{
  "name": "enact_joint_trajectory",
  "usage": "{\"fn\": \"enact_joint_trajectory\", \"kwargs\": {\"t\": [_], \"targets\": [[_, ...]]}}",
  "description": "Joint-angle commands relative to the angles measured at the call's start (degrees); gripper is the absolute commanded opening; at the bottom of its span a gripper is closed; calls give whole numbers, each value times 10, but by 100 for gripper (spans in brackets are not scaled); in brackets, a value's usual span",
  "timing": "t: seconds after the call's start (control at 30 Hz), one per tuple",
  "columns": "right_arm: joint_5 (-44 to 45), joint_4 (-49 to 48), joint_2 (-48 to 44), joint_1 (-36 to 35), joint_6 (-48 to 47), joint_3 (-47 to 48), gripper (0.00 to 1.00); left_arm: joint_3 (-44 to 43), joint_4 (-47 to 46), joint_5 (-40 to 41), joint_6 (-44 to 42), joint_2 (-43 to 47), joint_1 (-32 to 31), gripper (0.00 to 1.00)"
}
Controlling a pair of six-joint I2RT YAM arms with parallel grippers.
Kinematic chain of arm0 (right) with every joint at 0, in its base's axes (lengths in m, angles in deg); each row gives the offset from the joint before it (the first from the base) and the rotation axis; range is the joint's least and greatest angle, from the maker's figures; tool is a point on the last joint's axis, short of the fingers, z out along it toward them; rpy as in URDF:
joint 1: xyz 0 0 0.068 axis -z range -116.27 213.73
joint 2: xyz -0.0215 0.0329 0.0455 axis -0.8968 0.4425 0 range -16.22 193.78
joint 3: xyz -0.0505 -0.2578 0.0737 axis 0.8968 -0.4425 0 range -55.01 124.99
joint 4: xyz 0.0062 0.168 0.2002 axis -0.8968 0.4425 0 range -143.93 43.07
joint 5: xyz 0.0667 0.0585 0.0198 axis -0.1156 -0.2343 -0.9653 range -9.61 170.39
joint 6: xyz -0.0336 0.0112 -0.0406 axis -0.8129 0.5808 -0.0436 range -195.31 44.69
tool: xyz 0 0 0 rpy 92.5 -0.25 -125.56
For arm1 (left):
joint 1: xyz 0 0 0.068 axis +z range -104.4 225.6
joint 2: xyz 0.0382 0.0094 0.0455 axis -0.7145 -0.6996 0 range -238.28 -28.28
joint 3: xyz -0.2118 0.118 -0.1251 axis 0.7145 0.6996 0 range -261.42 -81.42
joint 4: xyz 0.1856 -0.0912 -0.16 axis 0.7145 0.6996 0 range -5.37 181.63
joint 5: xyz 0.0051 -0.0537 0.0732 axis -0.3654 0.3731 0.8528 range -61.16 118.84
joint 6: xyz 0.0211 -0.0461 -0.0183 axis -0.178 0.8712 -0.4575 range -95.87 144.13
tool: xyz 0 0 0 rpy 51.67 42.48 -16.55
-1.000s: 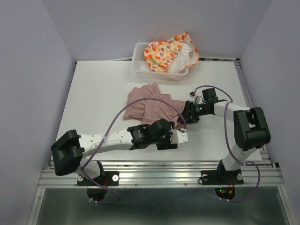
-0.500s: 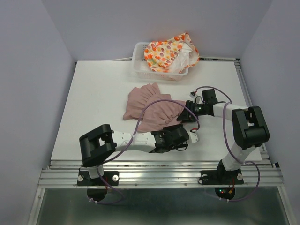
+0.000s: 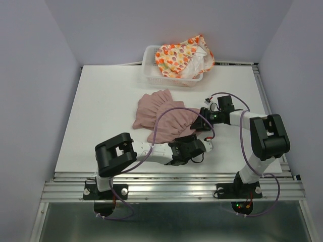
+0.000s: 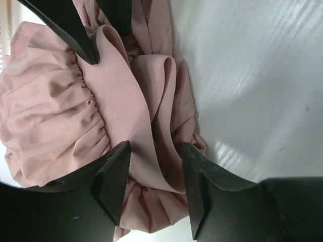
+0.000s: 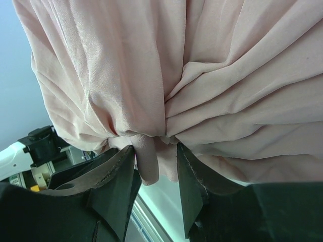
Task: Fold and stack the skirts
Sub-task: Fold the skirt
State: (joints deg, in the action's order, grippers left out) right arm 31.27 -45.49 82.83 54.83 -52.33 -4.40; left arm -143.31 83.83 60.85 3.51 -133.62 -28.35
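Top external view: a white table (image 3: 106, 111) is seen from above, with both arms reaching in to one garment.
Pink skirt: the pink skirt (image 3: 151, 103) is spread, rumpled, near the middle of the table. Its ruffled part is turned toward 11 o'clock and its narrower end toward 4 o'clock.
Printed skirt: the printed skirt (image 3: 176, 55) is heaped in the basket and spills over the rim toward 2 o'clock. It is kept well apart from the pink skirt.
Basket: a white mesh basket (image 3: 166, 79) is stood at the 12 o'clock edge of the table.
Left gripper: the left gripper (image 3: 194, 141) is placed at the 5 o'clock edge of the pink skirt.
Left wrist view: a flat band of pink cloth is seen running between the two fingers (image 4: 113, 181), and both are touched by it. The jaws are about half closed; whether the band is truly pinched cannot be told.
Right gripper: the right gripper (image 3: 198, 122) is set at the 3 o'clock edge of the pink skirt, near the left gripper.
Right wrist view: a bunch of pink cloth is gathered between the fingers (image 5: 116, 186), with folds fanned out from that spot. The jaws are narrow and the cloth is not yet gripped.
Cable: a purple cable (image 3: 176, 108) is arched over the pink skirt.
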Motion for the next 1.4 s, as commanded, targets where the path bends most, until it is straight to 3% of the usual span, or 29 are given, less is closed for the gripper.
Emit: {"fn": "enact_joint_trajectory", "kwargs": {"t": [0.0, 0.2, 0.33, 0.43, 0.53, 0.67, 0.8, 1.0, 1.2, 1.37], "targets": [[-9, -25, -1, 5, 4, -8, 44, -12, -33, 34, 1, -12, 4, 55], [-9, -26, -10, 11, 9, -4, 44, -21, -25, 24, -3, -26, 12, 31], [-15, -26, -9, 27, 14, 13, 45, -29, -11, 17, 0, -33, 18, 0], [-8, -25, -13, 42, 5, 31, 50, -32, -2, -3, 9, -6, 23, 0], [9, -25, -21, 55, -13, 52, 63, -31, 30, -58, 16, 45, 23, 0], [35, -23, -25, 55, -45, 114, 68, -47, 84, -177, 10, 116, 21, 0], [18, -22, -12, 55, -85, 170, 67, -71, 176, -271, -8, 151, 21, 0], [-50, -45, 34, 44, -88, 231, 62, -54, 221, -359, -45, 196, 20, 0], [-82, -22, 69, -20, -135, 259, 59, -10, 243, -440, -70, 209, 20, 0], [-77, 10, 95, -85, -177, 252, 57, -28, 252, -488, -68, 237, 21, 0]]}}
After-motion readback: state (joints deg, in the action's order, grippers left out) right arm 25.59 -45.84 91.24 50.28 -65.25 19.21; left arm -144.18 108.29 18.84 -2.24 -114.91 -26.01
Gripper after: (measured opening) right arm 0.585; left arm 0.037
